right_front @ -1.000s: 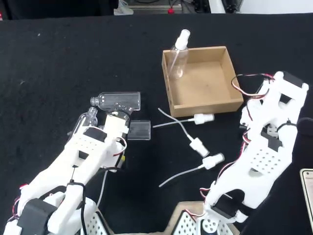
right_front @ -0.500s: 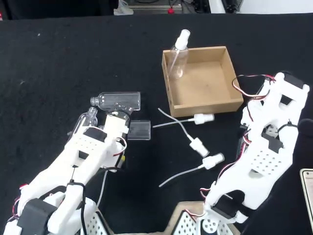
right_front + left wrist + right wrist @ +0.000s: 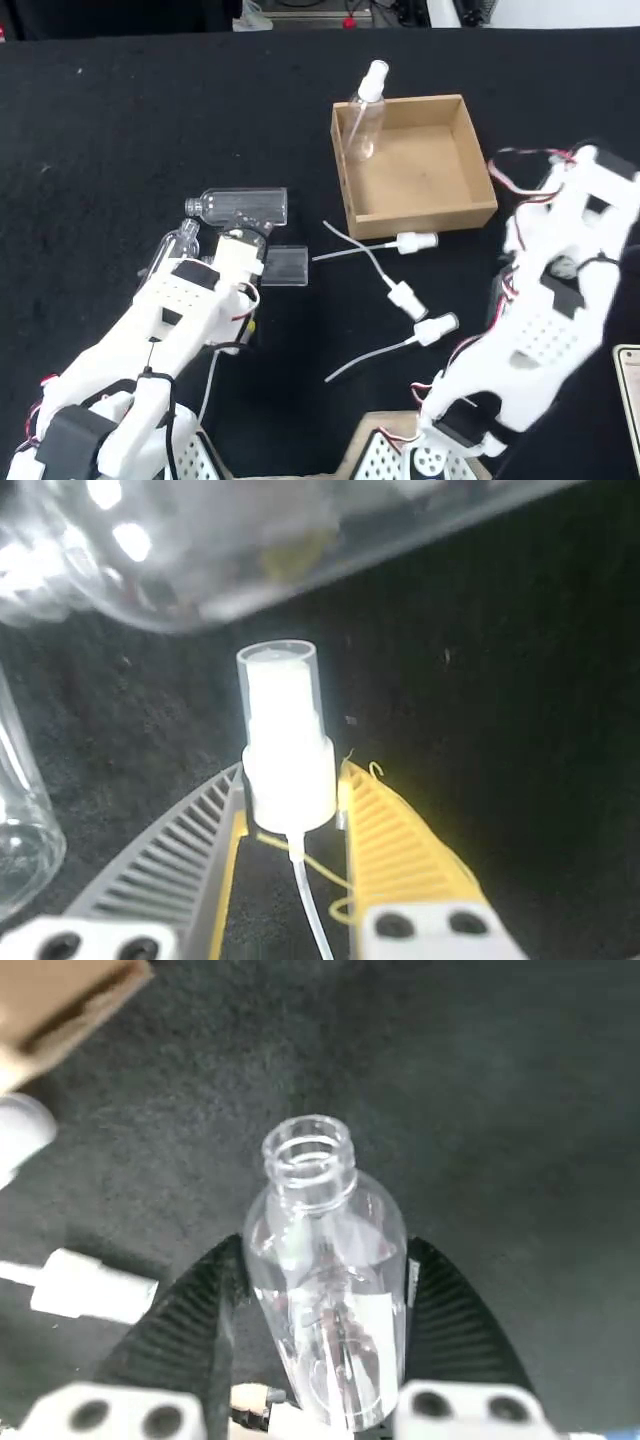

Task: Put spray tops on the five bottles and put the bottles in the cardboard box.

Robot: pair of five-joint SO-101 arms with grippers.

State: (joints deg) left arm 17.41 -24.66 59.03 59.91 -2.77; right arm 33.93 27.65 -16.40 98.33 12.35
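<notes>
My left gripper (image 3: 290,780) clamps a white spray top (image 3: 288,755), my right gripper (image 3: 325,1247) a clear open-necked bottle (image 3: 325,1310); capped bottle (image 3: 365,120) at cardboard box's (image 3: 420,222) eleven o'clock.

- The table cover (image 3: 150,120) is matt black cloth, faintly fuzzy.
- The cardboard box (image 3: 420,218) is plain brown card with a dull finish.
- The bottle (image 3: 325,1300) is clear, glossy plastic.
- The spray top (image 3: 288,755) is smooth white plastic under a clear cap.
- The left gripper (image 3: 292,770) has ribbed plastic, one side grey and one yellow.
- The right gripper (image 3: 325,1245) has black ribbed plastic.
</notes>
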